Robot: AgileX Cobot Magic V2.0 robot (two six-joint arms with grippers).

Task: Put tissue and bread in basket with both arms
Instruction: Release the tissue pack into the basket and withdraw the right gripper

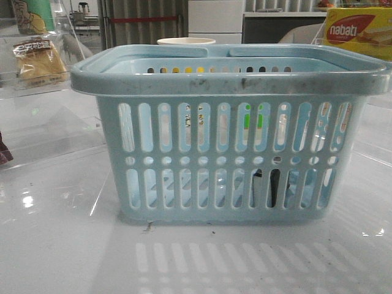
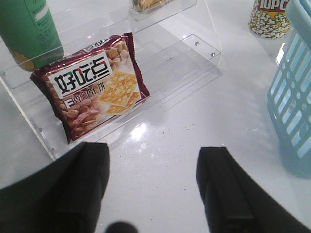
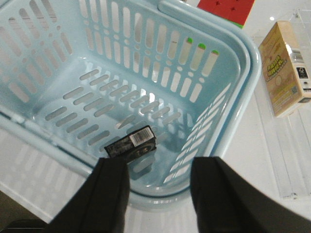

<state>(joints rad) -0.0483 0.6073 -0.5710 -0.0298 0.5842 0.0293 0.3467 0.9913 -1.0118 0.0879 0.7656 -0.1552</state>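
Note:
The light-blue basket point(image 1: 226, 76) stands in the middle of the table. The tissue, a small dark pack point(image 3: 131, 143), lies on the basket floor and shows darkly through the slots in the front view point(image 1: 274, 187). The bread point(image 1: 38, 61) in its clear wrapper sits on a clear shelf at the far left. My right gripper point(image 3: 160, 162) is open and empty above the basket's rim point(image 3: 248, 87), well above the tissue. My left gripper point(image 2: 153, 150) is open and empty over bare table, left of the basket point(image 2: 296, 97). Neither gripper shows in the front view.
A clear acrylic shelf point(image 2: 184, 73) holds a red cracker pack point(image 2: 95, 87) and a green bottle point(image 2: 29, 29). A popcorn cup point(image 2: 267, 17) stands near the basket. A yellow box point(image 3: 284, 68) lies on a shelf at the right. The nabati box point(image 1: 358, 33) is at the back right.

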